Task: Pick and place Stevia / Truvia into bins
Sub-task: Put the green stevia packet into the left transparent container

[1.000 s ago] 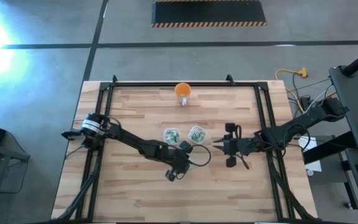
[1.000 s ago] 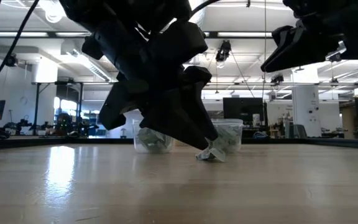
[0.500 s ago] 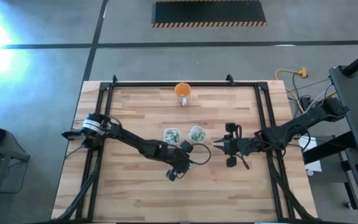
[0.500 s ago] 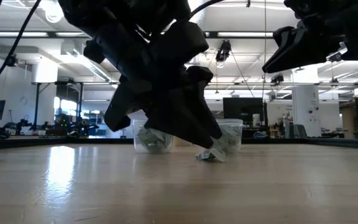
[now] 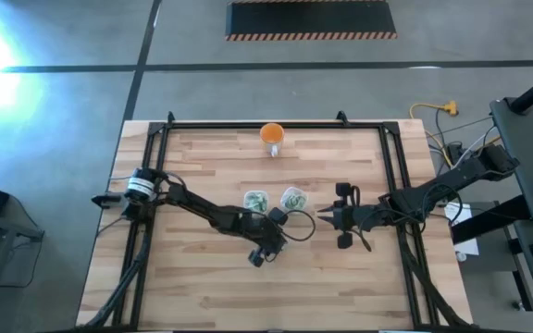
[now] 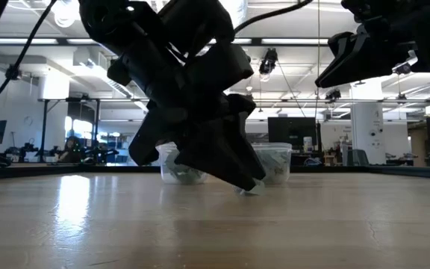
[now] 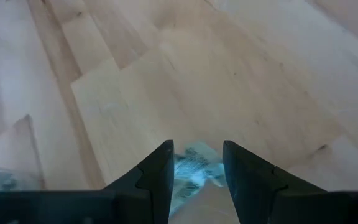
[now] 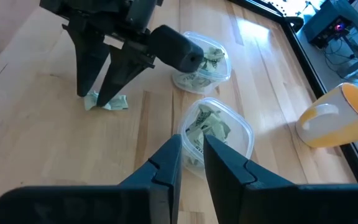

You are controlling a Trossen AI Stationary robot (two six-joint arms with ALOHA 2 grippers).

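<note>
One green-and-white Stevia sachet (image 7: 194, 169) lies flat on the wooden table, a little toward the near edge from the two clear bins (image 5: 255, 201) (image 5: 292, 199); both hold several sachets. My left gripper (image 7: 196, 155) is open and slants down over the sachet, one finger on each side of it; the right wrist view shows the sachet (image 8: 107, 102) at the fingertips. In the low view the fingers hide most of it. My right gripper (image 8: 192, 149) hangs above the table to the right of the bins, its fingers a narrow gap apart with nothing between them. My left gripper straddles the sachet from above, slanting down, its fingertips (image 8: 84, 92) close to the table. The sachet lies flat on the wood. Whether either finger touches the paper, I cannot tell.
An orange cup (image 5: 272, 134) stands near the table's far edge. A black frame (image 5: 391, 166) runs along the far, left and right sides of the table. Bare wood stretches toward the near edge (image 5: 266, 296).
</note>
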